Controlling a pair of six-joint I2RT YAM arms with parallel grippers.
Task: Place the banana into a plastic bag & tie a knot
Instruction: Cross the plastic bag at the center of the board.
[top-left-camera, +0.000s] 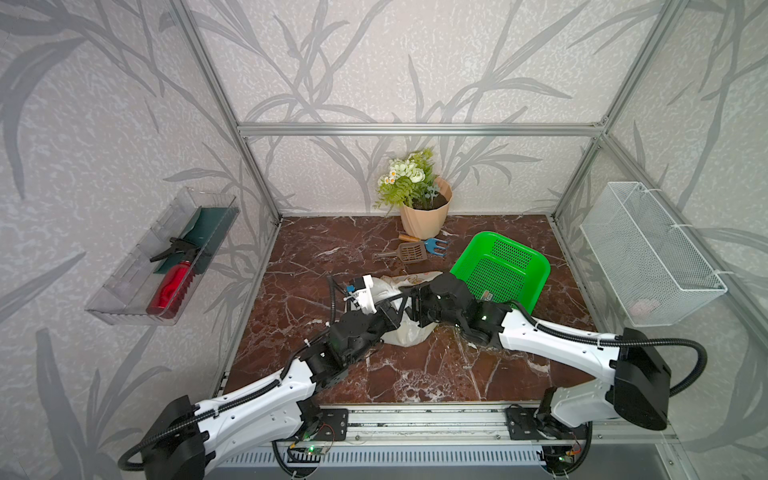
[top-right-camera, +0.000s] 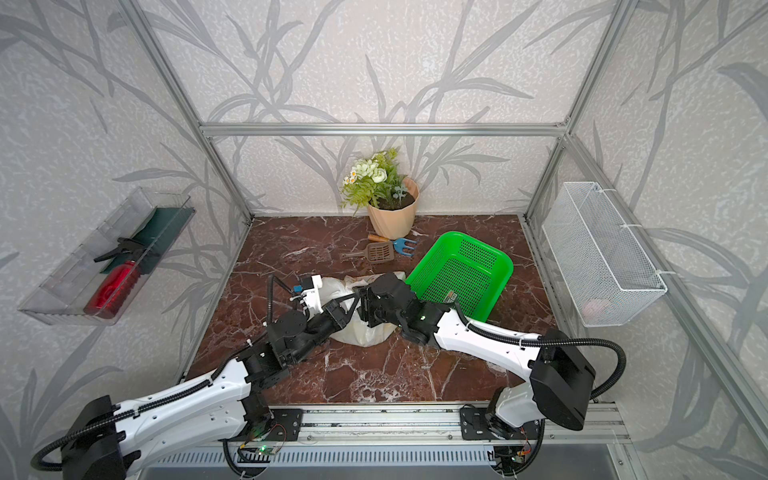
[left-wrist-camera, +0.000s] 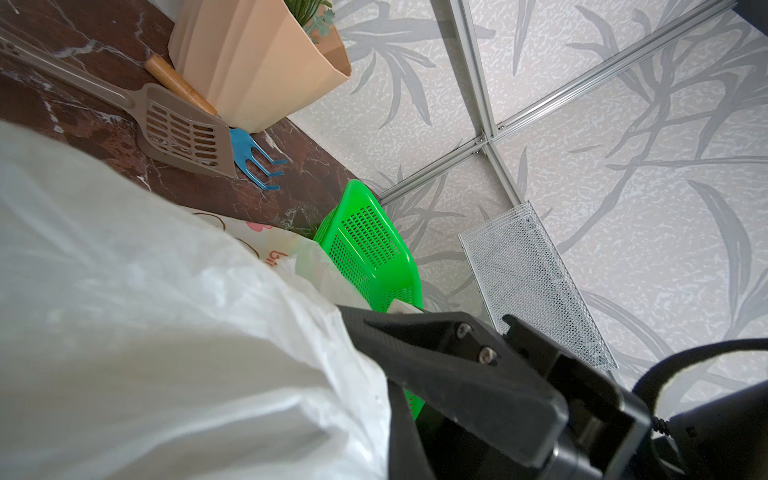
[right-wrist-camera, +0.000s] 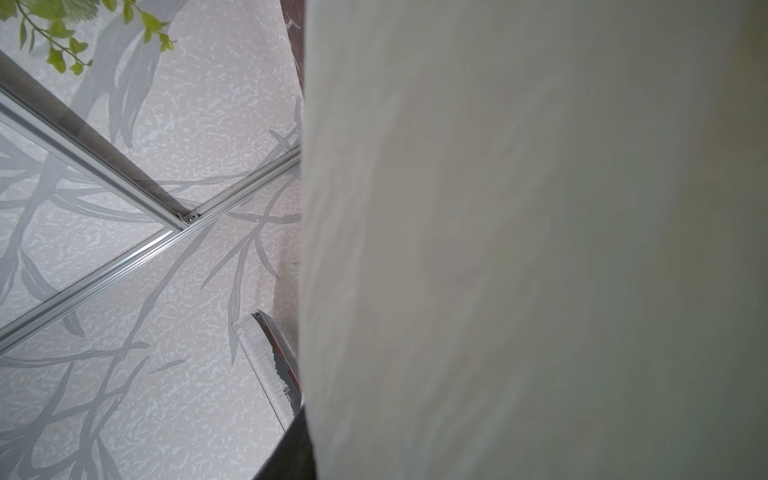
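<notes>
Top views | one plastic bag (top-left-camera: 409, 334), one green basket (top-left-camera: 490, 237) | left jaws together | right jaws: cannot tell

**Marble-look tabletop, five things on it**

The tabletop (top-left-camera: 415, 374) is a dark red-brown slab with white veining, and it is closed in by pale walls on three sides. At the back, near the middle, a peach plant pot (top-left-camera: 424, 220) stands upright against the wall. Just in front of the pot lie a brown slotted scoop (top-left-camera: 409, 252) and a blue hand rake (top-left-camera: 434, 245) with a wooden handle. The two lie side by side and touch or nearly touch. To their right, the green basket (top-left-camera: 498, 270) sits with its perforated inside facing up and forward. The plastic bag (top-left-camera: 409, 334) lies crumpled near the centre, just left of the basket, and only part of it is in view. The front strip of the slab is bare.
</notes>
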